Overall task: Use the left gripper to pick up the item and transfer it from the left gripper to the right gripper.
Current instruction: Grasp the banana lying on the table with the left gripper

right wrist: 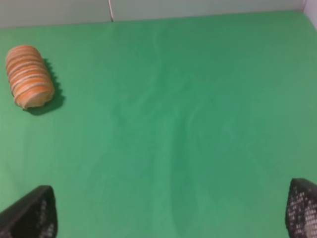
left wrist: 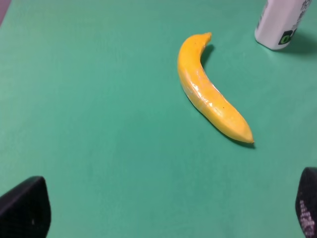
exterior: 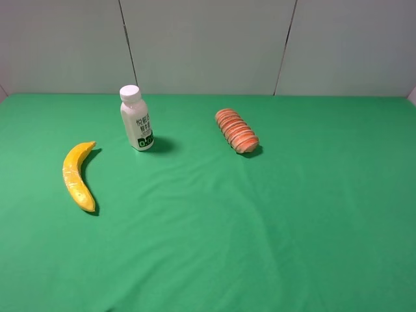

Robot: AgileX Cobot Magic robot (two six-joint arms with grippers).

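The yellow banana (exterior: 77, 176) lies flat on the green cloth at the left of the table. It also shows in the left wrist view (left wrist: 210, 89), ahead of the left gripper (left wrist: 166, 208), whose two black fingertips (left wrist: 25, 208) stand wide apart at the picture's lower corners, open and empty. The right gripper (right wrist: 171, 208) is open and empty too, its fingertips (right wrist: 32, 213) far apart over bare cloth. Neither arm shows in the exterior high view.
A white bottle (exterior: 136, 119) stands upright just behind and right of the banana; its base shows in the left wrist view (left wrist: 280, 22). A ridged orange-pink sliced loaf (exterior: 236, 130) lies at the middle back and shows in the right wrist view (right wrist: 28, 76). Grey wall panels stand behind.
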